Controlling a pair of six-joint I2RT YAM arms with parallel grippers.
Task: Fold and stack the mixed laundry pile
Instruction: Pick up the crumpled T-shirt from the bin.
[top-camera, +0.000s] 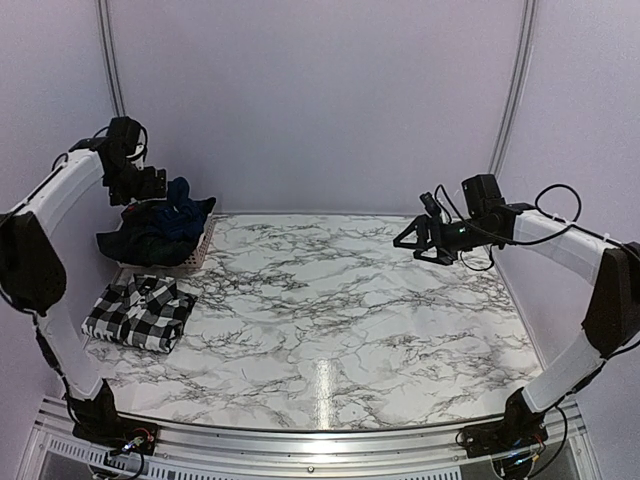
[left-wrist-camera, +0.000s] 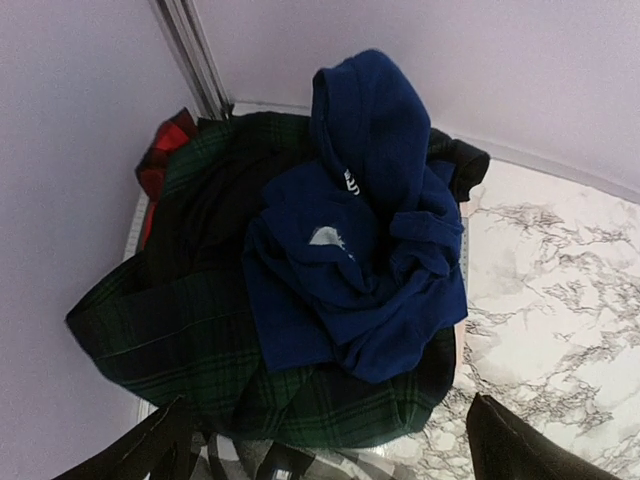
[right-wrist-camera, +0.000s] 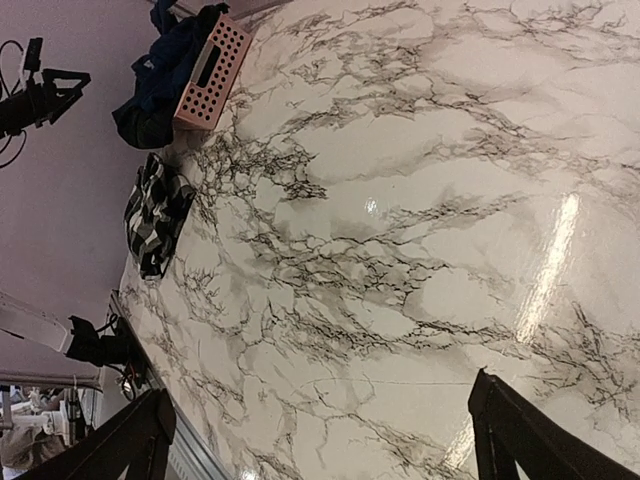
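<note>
The laundry pile fills a pink basket (top-camera: 201, 251) at the table's far left. A navy blue T-shirt (left-wrist-camera: 360, 250) lies crumpled on top of a dark green-and-navy plaid garment (left-wrist-camera: 180, 330); a red checked edge (left-wrist-camera: 163, 152) peeks out at the back. My left gripper (top-camera: 156, 187) hangs open just above the pile, touching nothing, its fingers (left-wrist-camera: 150, 450) spread wide. A folded black-and-white check shirt (top-camera: 139, 313) lies flat in front of the basket. My right gripper (top-camera: 405, 243) hovers open over the right side of the table, empty, with bare marble (right-wrist-camera: 330, 330) beneath it.
The marble table (top-camera: 330, 300) has purple walls behind and at both sides. The basket (right-wrist-camera: 212, 72) and the check shirt (right-wrist-camera: 155, 215) sit close to the left wall. A metal rail (top-camera: 300, 440) runs along the near edge by the arm bases.
</note>
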